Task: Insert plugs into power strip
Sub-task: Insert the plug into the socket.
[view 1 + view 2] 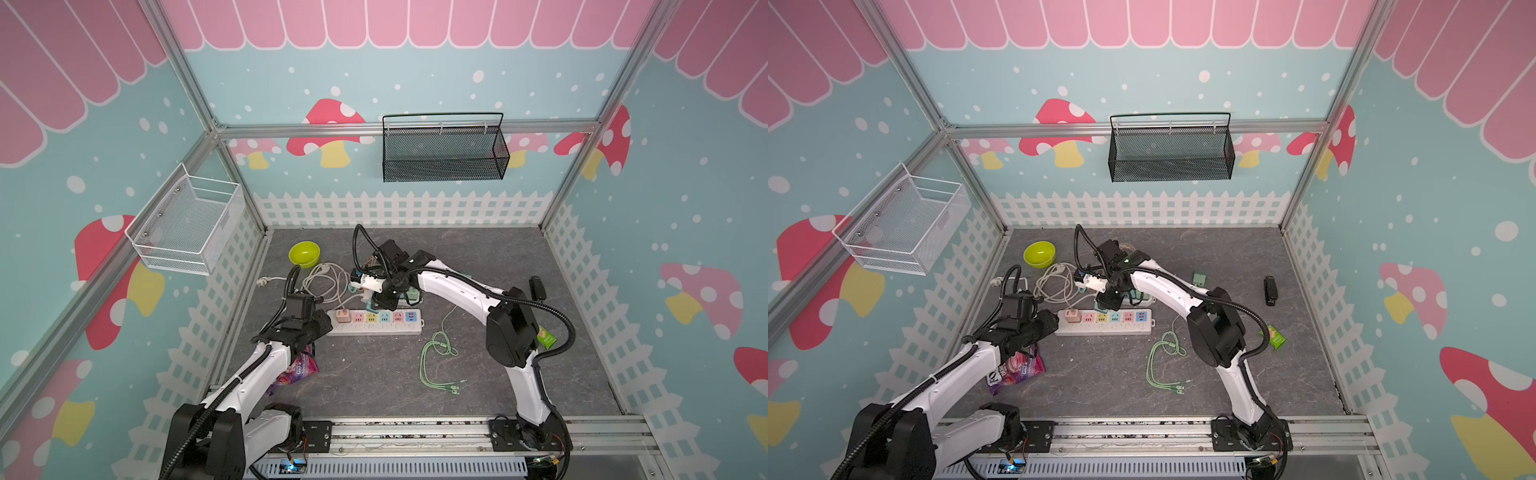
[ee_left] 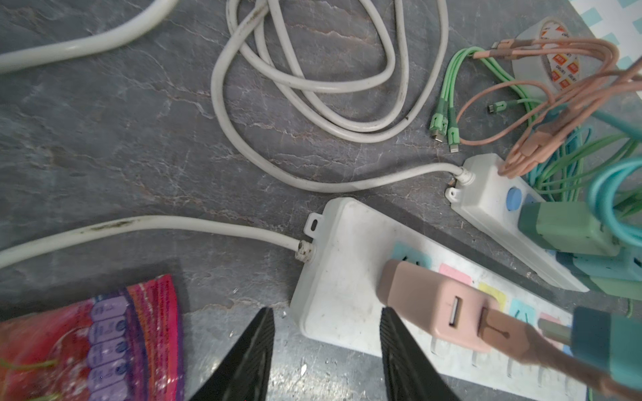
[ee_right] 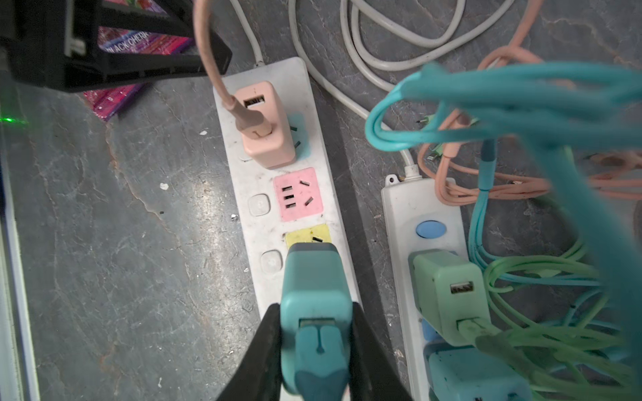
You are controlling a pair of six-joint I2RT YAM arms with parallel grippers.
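Observation:
The white power strip (image 1: 409,328) (image 3: 243,180) lies mid-table with coloured sockets. A salmon pink plug (image 1: 343,316) (image 3: 267,128) (image 2: 434,305) sits in its end socket, cable trailing back. My right gripper (image 3: 314,309) (image 1: 379,302) is shut on a teal plug (image 3: 312,277) (image 2: 604,347), held over the yellow socket; its metal prongs still show above the strip. My left gripper (image 2: 326,312) (image 1: 322,328) is open at the strip's cord end. One of its fingers is over the strip's corner and the other over the table, holding nothing.
A second white strip (image 3: 417,205) behind holds a mint green plug (image 3: 448,288) and a teal one, amid tangled cables. White cords (image 1: 328,282) coil behind. A green bowl (image 1: 304,253), a snack pouch (image 1: 297,370), a loose green cable (image 1: 440,357) and a green packet (image 1: 546,337) lie around.

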